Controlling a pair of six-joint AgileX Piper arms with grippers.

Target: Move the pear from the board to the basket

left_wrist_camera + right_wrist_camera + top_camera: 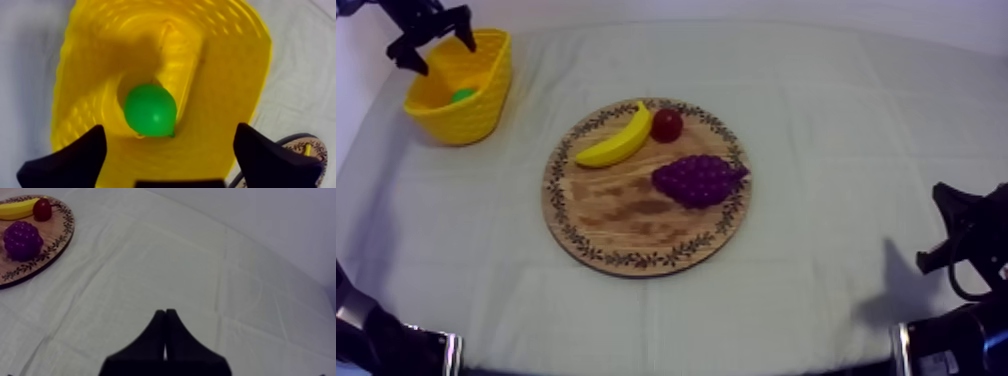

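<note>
My left hand hangs wide open and empty over the yellow basket at the far left corner of the tabletop. The smooth green toy pear lies on the basket's floor. The round wooden board with a patterned rim sits mid-tabletop. My right hand is closed on nothing near the right edge.

No legible text, label, brand, number or sign is found on any surface. The wooden board carries only a leaf-pattern border around its rim. The yellow basket, at 10 o'clock from the board, carries only moulded dimples.
</note>
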